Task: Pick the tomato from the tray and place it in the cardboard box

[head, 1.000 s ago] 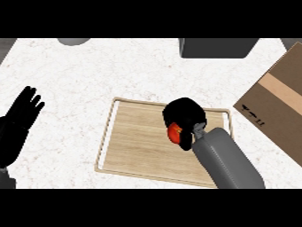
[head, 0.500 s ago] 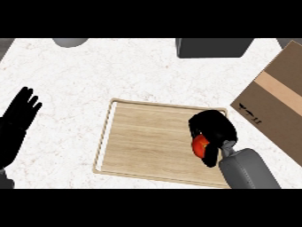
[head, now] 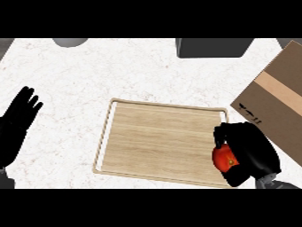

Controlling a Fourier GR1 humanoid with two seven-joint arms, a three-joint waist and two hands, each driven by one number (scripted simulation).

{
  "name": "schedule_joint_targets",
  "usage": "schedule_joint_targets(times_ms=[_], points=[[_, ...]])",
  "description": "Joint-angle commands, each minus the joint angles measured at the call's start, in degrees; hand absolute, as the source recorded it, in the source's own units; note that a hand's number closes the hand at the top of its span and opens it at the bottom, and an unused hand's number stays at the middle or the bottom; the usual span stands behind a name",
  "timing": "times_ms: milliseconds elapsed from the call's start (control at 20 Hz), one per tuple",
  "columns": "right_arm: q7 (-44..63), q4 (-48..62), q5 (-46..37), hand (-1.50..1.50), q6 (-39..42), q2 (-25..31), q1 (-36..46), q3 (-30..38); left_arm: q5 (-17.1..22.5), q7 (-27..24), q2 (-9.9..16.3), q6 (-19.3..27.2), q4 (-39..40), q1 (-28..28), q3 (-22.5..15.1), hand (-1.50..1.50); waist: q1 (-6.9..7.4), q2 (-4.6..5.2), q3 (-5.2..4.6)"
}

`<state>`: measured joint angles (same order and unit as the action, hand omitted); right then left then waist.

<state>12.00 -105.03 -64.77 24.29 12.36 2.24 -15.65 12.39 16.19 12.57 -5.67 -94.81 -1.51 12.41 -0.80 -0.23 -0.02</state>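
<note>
From the head view, looking steeply down on the pale speckled counter [head: 133, 71], the robot's black right hand [head: 250, 153] sits over the right-hand edge of the light wooden tray with a raised rim [head: 160, 142]. Its fingers [head: 235, 133] are curled round the small red tomato [head: 224, 158], which shows only as a red patch on the inner side of the palm, under the fingers and facing the tray's middle (the rest of it is hidden by the hand). Whether the tomato is clear of the wood or touching it I cannot tell from this angle.

Just beyond the back of those fingers, on the side away from the tray, lies the brown cardboard box with a paler tape strip [head: 285, 104], close beside the hand and running off the view's right edge.

The black left hand [head: 13, 128] rests open at the view's left edge, fingers straight and close together, pointing up, well apart from everything.

I judge the picking part done and the carry to the box in hand. The next move calls for taking the tomato further right, past the tray's rim and over the box; its opening is not plain from here, so the hand needs to get above it before the fingers uncurl.

A dark grey block [head: 213, 47] and a grey round thing [head: 70, 41] sit far beyond the fingertips at the counter's back.
</note>
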Motion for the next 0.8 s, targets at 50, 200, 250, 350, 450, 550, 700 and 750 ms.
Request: schedule_joint_targets(times_ms=[50, 200, 250, 350, 450, 550, 700, 750], points=[[0.0, -17.7, 1.5, 1.50, 1.3, 2.6, -5.7, 1.2, -0.3, -0.7, -0.6, -0.3, 0.3, 0.9, -0.3, 0.00, -0.25, -0.12, 0.00], [7.8, -27.2, 1.0, 1.50, 5.5, -1.7, -1.9, 1.3, -0.2, -0.5, -0.9, -0.5, -0.8, 2.3, -0.5, 0.00, 0.04, -0.23, -0.05], [6.8, -26.1, 2.2, 1.50, 6.1, -0.8, 0.4, 4.1, -2.5, 2.8, -3.0, 4.1, -1.4, -2.8, -2.8, 0.00, 0.06, 0.03, 0.01], [11.3, -32.6, 3.2, 1.50, 9.1, -1.9, 1.5, 7.5, -0.3, 0.9, 0.1, 0.3, -2.8, 0.9, 0.1, 0.00, 0.38, -0.10, -0.03], [16.1, -34.3, 3.5, 1.50, 11.3, -4.0, 6.5, 10.2, -0.8, 2.7, -1.0, 1.2, -4.1, 0.6, -1.4, 0.00, 0.66, -0.03, -0.04], [17.8, -34.3, 3.3, 1.50, 11.4, -4.3, 8.2, 12.5, 0.4, 2.6, 0.4, 0.0, -2.8, 0.1, 0.3, 0.00, 0.75, 0.08, -0.02], [15.4, -34.3, 6.9, 1.50, 13.8, -0.1, 9.0, 21.8, 1.0, 1.2, -0.4, -0.9, -2.6, 1.5, 0.2, 0.00, 0.62, 0.08, 0.02], [14.2, -31.1, 10.6, 1.50, 15.6, 1.8, 14.2, 28.7, -0.3, 0.9, -0.4, -0.4, -1.2, -0.5, -0.5, 0.00, 0.42, 0.15, 0.02]])
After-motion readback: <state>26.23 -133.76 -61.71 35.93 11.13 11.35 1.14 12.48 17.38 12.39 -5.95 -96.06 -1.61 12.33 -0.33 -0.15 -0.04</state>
